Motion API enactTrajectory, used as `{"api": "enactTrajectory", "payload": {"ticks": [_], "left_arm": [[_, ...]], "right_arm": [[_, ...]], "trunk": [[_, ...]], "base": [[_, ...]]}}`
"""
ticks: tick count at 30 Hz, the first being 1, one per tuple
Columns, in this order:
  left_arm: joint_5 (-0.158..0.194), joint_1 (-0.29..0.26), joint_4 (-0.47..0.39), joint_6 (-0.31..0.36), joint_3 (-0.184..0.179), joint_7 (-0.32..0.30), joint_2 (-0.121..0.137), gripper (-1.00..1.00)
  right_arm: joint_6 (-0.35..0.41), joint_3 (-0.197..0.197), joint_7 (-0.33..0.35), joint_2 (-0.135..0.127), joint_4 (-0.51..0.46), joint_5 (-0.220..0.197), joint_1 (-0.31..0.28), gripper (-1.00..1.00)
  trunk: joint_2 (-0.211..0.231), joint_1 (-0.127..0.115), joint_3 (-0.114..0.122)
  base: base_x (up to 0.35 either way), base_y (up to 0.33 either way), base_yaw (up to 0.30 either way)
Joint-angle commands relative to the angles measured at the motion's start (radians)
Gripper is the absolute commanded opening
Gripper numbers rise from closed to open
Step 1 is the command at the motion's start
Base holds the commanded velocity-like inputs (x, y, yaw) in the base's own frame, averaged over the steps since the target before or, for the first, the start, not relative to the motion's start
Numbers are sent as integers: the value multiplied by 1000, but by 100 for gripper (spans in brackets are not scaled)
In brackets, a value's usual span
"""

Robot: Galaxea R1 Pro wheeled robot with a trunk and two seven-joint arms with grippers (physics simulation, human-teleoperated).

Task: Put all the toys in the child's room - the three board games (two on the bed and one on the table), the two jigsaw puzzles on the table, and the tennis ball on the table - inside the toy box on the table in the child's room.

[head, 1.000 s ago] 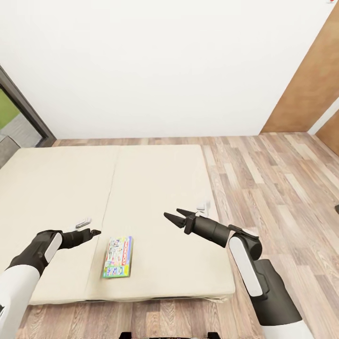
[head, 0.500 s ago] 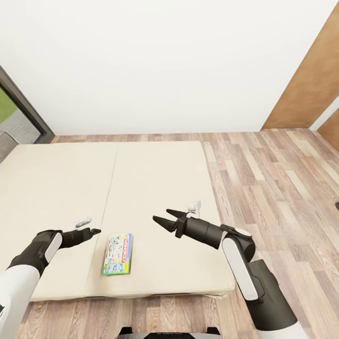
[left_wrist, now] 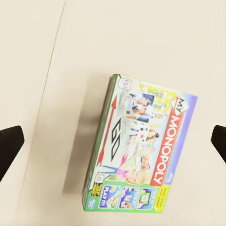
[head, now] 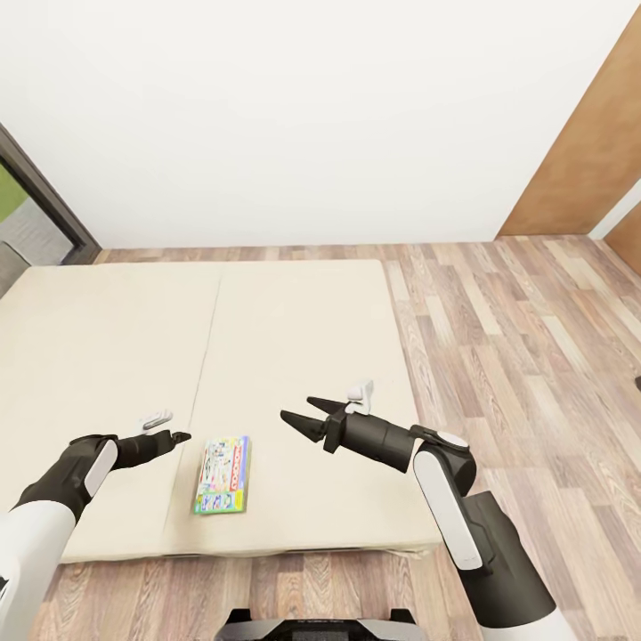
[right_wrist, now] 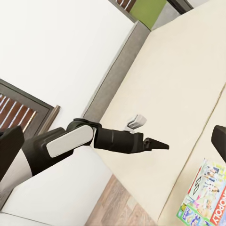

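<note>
While a "My Monopoly" board game (head: 223, 476) lies flat near the front edge of the beige bed (head: 294, 356), the left gripper (head: 178, 438) hovers just beside it, fingers spread in its wrist view; the right gripper (head: 301, 417) hangs spread and empty over the mattress, wood floor (head: 516, 356) beyond.

- This is a bedroom in a home.
- A big low bed (head: 223, 374) with a plain beige top sits on the wood floor (head: 516, 338).
- A Monopoly game box (head: 223, 463) lies on the bed.
- The wall (head: 312, 116) is white.
</note>
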Motion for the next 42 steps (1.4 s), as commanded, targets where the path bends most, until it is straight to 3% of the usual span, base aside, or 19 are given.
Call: {"api": "enactTrajectory", "payload": {"ticks": [1,42], "left_arm": [[3,-1,-1,7,4,-2,-1,100],[4,-1,-2,6,6,-3,-12,100]], "right_arm": [[7,-1,0,1,0,-5,-1,100],[-2,2,-1,1,0,-5,-1,100]], "trunk": [[-2,0,-3],[-2,0,-71]], "base": [[0,0,0],[0,0,0]]}}
